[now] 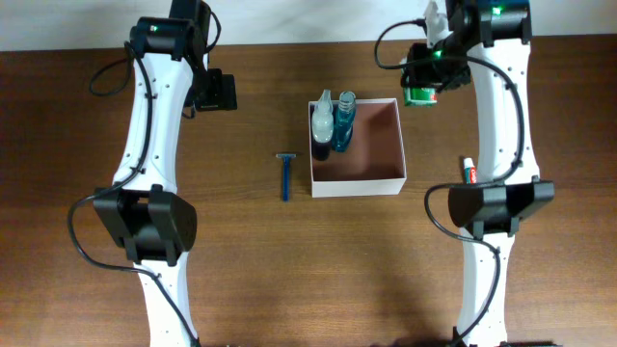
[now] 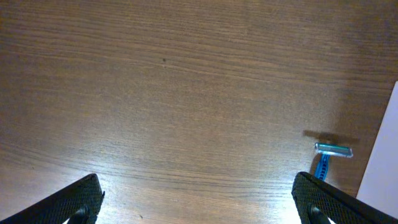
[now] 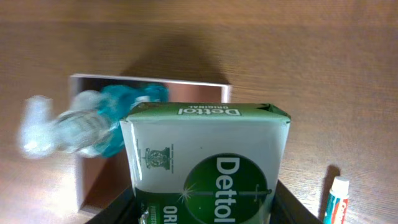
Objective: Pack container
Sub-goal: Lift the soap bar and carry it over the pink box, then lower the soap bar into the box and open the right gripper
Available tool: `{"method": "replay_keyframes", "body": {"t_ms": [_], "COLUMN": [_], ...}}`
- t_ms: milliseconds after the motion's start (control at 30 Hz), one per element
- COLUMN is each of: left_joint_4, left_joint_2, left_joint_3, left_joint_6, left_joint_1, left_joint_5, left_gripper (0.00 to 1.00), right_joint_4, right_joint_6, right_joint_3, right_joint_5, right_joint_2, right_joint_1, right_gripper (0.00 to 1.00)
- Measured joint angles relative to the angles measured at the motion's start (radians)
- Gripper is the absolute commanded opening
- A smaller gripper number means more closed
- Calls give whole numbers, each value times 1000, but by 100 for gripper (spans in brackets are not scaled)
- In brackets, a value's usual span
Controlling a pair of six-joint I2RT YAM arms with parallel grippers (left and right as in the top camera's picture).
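1. Centre of the overhead frame: the container (image 1: 371, 149) sits open on the table (image 1: 289, 270). A clear bottle (image 1: 322, 120) and a blue bottle (image 1: 344, 118) are in its left side; I cannot tell whether they stand upright or lean.
2. Upper right: my right gripper (image 1: 424, 82) clamps a green Dettol packet (image 1: 421, 94) between its fingers, just past the container's upper right corner.
3. From the right wrist, the packet (image 3: 211, 168) fills the lower middle of the frame, with the container's inside showing at lower left behind it.
4. Upper left: my left gripper (image 1: 220, 92) hangs over bare wood, fingers spread wide with nothing between them.
5. A blue razor (image 1: 285, 176) lies on the table left of the container, apart from it. A small tube (image 1: 469, 172) lies to the container's right, beside my right arm.
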Motion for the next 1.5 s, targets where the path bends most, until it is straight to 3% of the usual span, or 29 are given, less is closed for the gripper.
{"method": "replay_keyframes", "body": {"t_ms": [167,333,533,933,1500], "left_joint_4": [-10,-13,-18,-53,-64], "left_joint_2": [0,0,0,0,0], "left_joint_3": [0,0,0,0,0], "left_joint_6": [0,0,0,0,0], "left_joint_1": [0,0,0,0,0], "left_joint_5": [0,0,0,3,3], "left_gripper": [99,100,99,99,99], "right_joint_4": [0,0,17,218,349], "right_joint_6": [16,23,26,36,93], "right_joint_3": [-70,-254,-448,-675,-733], "right_joint_5": [-21,-29,-29,-32,67], "right_joint_2": [-105,-188,-189,-189,-189], "right_joint_1": [28,60,121,150,150], "right_gripper": [45,45,47,50,56]}}
